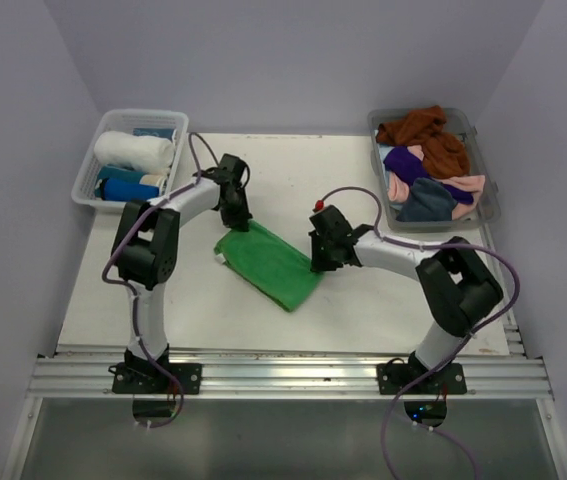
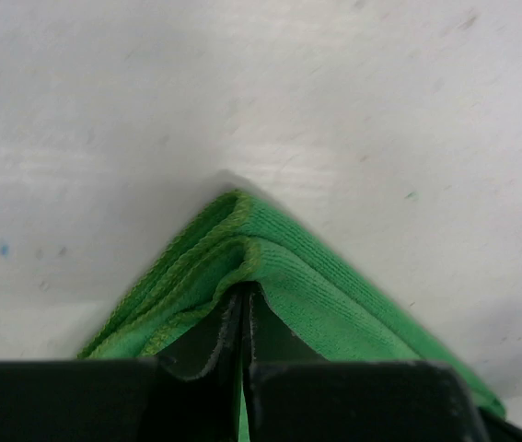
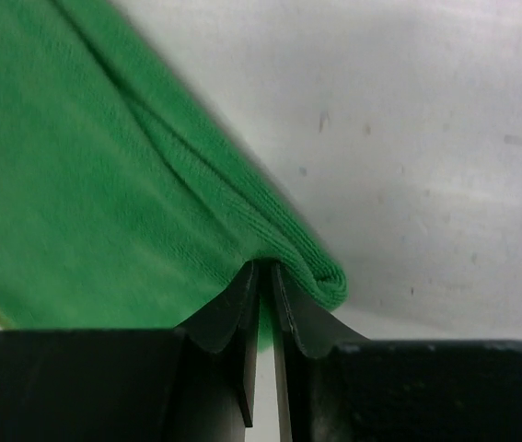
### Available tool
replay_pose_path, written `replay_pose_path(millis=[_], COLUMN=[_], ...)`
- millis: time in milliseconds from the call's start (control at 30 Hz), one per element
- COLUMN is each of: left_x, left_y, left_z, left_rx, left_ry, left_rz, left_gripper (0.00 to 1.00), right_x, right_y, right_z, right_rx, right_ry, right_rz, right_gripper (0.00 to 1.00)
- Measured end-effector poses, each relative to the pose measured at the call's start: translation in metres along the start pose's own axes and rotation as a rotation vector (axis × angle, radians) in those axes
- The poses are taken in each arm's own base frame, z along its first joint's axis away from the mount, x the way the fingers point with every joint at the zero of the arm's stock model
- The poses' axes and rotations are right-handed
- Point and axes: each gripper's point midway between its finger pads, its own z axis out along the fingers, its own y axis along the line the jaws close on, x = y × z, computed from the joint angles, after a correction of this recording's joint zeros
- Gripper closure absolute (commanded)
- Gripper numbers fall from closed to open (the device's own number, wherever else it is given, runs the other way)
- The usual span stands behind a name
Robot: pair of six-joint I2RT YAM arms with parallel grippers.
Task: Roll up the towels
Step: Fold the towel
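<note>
A bright green towel (image 1: 268,262), folded into a long strip, lies slantwise on the middle of the table. My left gripper (image 1: 235,218) is at its far left corner, and in the left wrist view the jaws (image 2: 244,296) are shut on the layered corner of the green cloth (image 2: 334,276). My right gripper (image 1: 321,256) is at the strip's right side. In the right wrist view its jaws (image 3: 265,273) are shut on the folded edge of the green towel (image 3: 86,184). Both pinched parts sit close above the table top.
A white basket (image 1: 88,165) at the back left holds a rolled white towel (image 1: 133,150) and a rolled blue towel (image 1: 128,188). A clear tub (image 1: 490,200) at the back right holds loose rust-brown (image 1: 428,135), purple (image 1: 408,162), pink and slate grey towels. Walls close in on three sides.
</note>
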Motion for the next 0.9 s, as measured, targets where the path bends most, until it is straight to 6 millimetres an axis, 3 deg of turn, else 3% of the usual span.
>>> replay_pose_path(millis=[100, 233, 333, 433, 567, 633, 900], left_x=[-0.023, -0.044, -0.056, -0.062, -0.041, -0.029, 0.021], left_y=[-0.027, -0.05, -0.055, -0.052, -0.037, -0.028, 0.007], left_z=[0.006, -0.013, -0.038, -0.067, -0.1, -0.104, -0.057], left_rx=[0.034, 0.049, 0.055, 0.054, 0.058, 0.058, -0.024], left_ry=[-0.028, -0.102, -0.157, -0.214, -0.242, -0.238, -0.085], left_rz=[0.047, 0.113, 0.138, 0.14, 0.125, 0.116, 0.093], left_gripper=[0.93, 0.79, 0.76, 0.76, 0.8, 0.84, 0.87], right_x=[0.022, 0.033, 0.023, -0.004, -0.04, -0.047, -0.049], right_y=[0.0, 0.006, 0.011, 0.029, 0.058, 0.065, 0.07], right_z=[-0.016, -0.041, -0.056, -0.058, -0.043, -0.032, 0.017], right_rx=[-0.022, -0.029, -0.035, -0.059, -0.097, -0.1, -0.071], right_ry=[0.017, 0.035, 0.01, -0.024, -0.061, -0.053, 0.017], right_rz=[0.012, -0.022, -0.036, -0.045, -0.057, -0.066, -0.12], right_gripper=[0.83, 0.77, 0.78, 0.8, 0.8, 0.8, 0.82])
